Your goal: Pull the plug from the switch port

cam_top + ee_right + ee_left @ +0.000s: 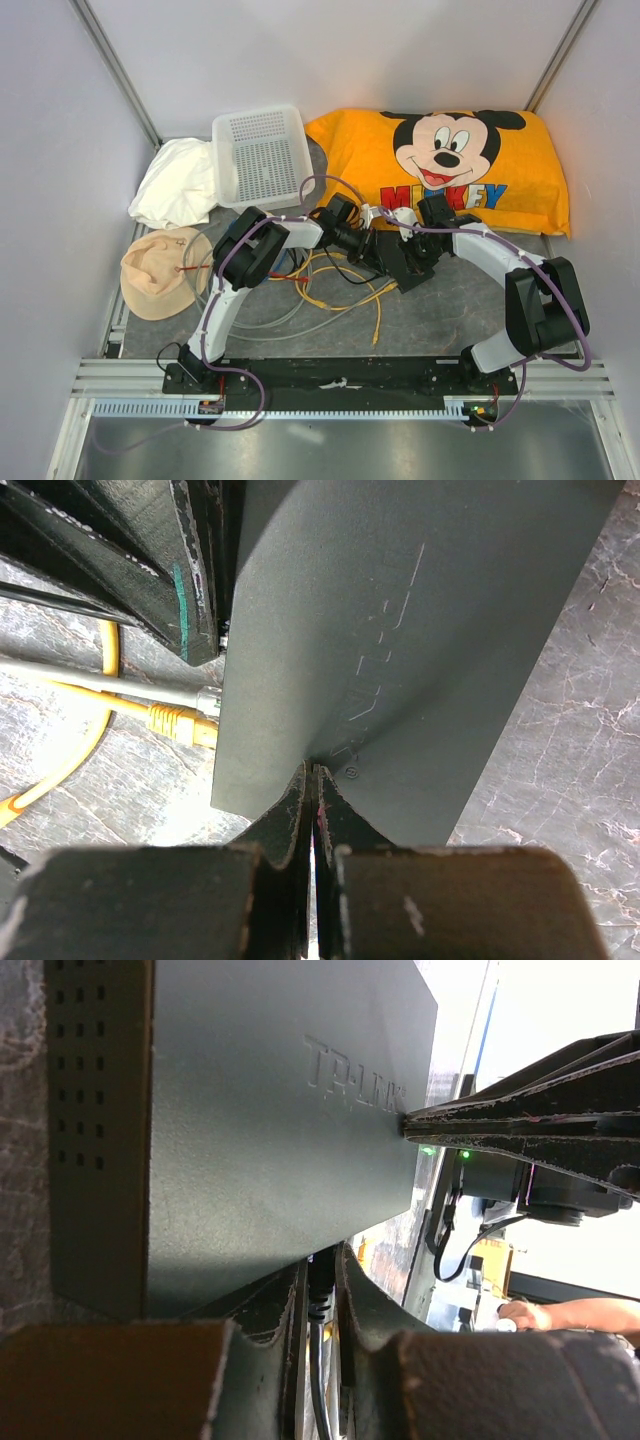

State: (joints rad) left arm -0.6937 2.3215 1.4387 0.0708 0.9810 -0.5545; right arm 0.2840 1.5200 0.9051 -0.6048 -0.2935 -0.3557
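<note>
Station report. My right pincer (315, 775) is pressing down on the flat top of the black box (380, 610), jaws fully together, nothing between them. The box is lying flat on the table (560, 780), mid-table between my two arms. My left pincer (322, 1265) is sitting at the box's edge with a finger on either side of the black plug (320, 1285). The gap is narrow, and I cannot tell whether the pads are bearing on it. The plug is sitting in the switch port in that edge; which socket it is, I cannot tell. A yellow cable (170, 720) and a grey cable (100, 675) are also running into the same edge, just beside the left pincer.
</note>
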